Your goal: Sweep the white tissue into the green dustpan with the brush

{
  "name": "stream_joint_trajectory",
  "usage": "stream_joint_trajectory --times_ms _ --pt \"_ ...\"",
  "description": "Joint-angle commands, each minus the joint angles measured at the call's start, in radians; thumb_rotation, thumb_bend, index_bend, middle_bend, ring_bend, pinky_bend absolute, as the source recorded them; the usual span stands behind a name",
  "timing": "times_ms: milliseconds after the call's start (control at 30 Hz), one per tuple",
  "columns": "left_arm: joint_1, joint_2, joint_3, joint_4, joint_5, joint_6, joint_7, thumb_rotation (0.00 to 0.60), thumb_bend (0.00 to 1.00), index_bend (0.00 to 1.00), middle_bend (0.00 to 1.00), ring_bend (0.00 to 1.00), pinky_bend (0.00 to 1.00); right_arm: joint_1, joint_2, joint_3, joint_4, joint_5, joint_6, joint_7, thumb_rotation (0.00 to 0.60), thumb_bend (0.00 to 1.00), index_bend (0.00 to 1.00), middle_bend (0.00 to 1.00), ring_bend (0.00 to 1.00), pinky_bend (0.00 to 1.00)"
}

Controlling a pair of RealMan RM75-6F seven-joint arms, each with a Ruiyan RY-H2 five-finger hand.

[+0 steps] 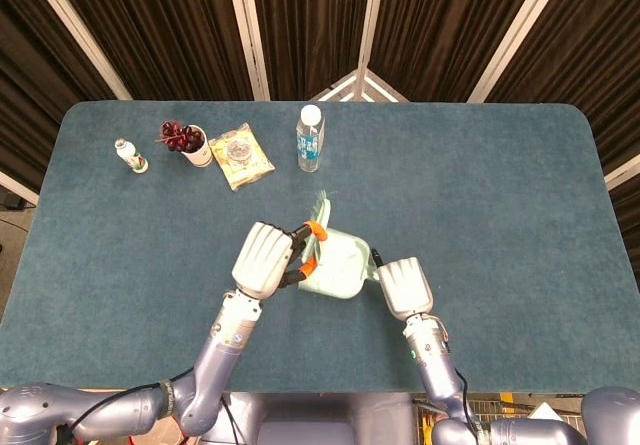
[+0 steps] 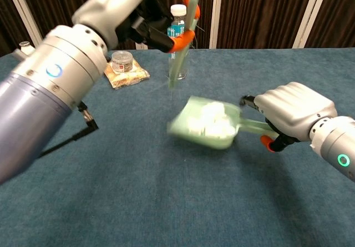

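Now low at the blue table (image 1: pixel 500 215) and tilted, green dustpan (image 2: pixel 206 126), gripped by its handle in the right hand (image 2: pixel 294 114), fingers clenched round it. Inside the pan, white tissue (image 2: pixel 213 119) in a crumpled heap, blurred in the chest view. Seen from the head view, same dustpan (image 1: pixel 335 265) between the two hands, right hand (image 1: pixel 404 287) at its near right corner.

Raised to the left and above the pan, left hand (image 2: pixel 119 8), grasping the brush (image 2: pixel 183 36) by its pale green handle between orange-tipped fingers (image 2: pixel 180 39); bristle end pointing down, clear of the pan and of the table. From the head view, left hand (image 1: pixel 264 259) just left of the dustpan, brush (image 1: pixel 317 215) poking out toward the far side.

Along the far left of the table, well apart from the hands: water bottle (image 1: pixel 310 138), packet with a small lidded jar on it (image 1: pixel 240 155), paper cup of grapes (image 1: pixel 186 141), and small white bottle (image 1: pixel 130 155) furthest left. Behind the table, dark curtains (image 1: pixel 150 25) with pale uprights.
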Motion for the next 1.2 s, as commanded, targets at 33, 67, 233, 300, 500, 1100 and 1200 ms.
stream_joint_trajectory --times_ms 33,67,233,300,500,1100,1200 --pt "0.008 0.039 -0.007 -0.028 -0.002 -0.003 0.002 0.600 0.64 0.79 1.00 1.00 1.00 0.003 -0.003 0.000 -0.001 0.002 0.003 -0.013 0.600 0.46 0.00 0.82 0.80 0.86" --pt "0.009 0.045 -0.008 -0.033 -0.003 -0.003 0.002 0.600 0.64 0.79 1.00 1.00 1.00 0.003 -0.003 -0.001 -0.001 0.004 0.004 -0.016 0.600 0.46 0.00 0.82 0.79 0.86" --pt "0.016 0.079 -0.013 -0.064 -0.011 0.003 0.000 0.600 0.64 0.79 1.00 1.00 1.00 0.003 -0.001 -0.005 -0.007 0.006 0.010 -0.031 0.600 0.46 0.00 0.82 0.79 0.86" --pt "0.019 0.089 -0.016 -0.076 -0.014 0.006 -0.002 0.600 0.64 0.79 1.00 1.00 1.00 0.002 0.003 -0.009 -0.012 0.003 0.011 -0.030 0.600 0.46 0.00 0.82 0.79 0.86" --pt "0.024 0.110 -0.017 -0.097 -0.023 0.014 0.002 0.600 0.64 0.79 1.00 1.00 1.00 -0.001 0.013 -0.018 -0.027 -0.009 0.016 -0.030 0.600 0.46 0.00 0.82 0.79 0.86" --pt "0.045 0.354 0.070 -0.202 -0.118 -0.129 0.292 0.600 0.64 0.79 1.00 1.00 1.00 -0.026 0.142 -0.009 -0.093 -0.048 0.049 0.019 0.600 0.46 0.00 0.82 0.79 0.86" --pt "0.041 0.422 0.106 -0.256 -0.213 -0.195 0.452 0.600 0.63 0.79 1.00 1.00 1.00 -0.031 0.155 -0.008 -0.101 -0.046 0.048 0.028 0.600 0.46 0.00 0.82 0.79 0.86"
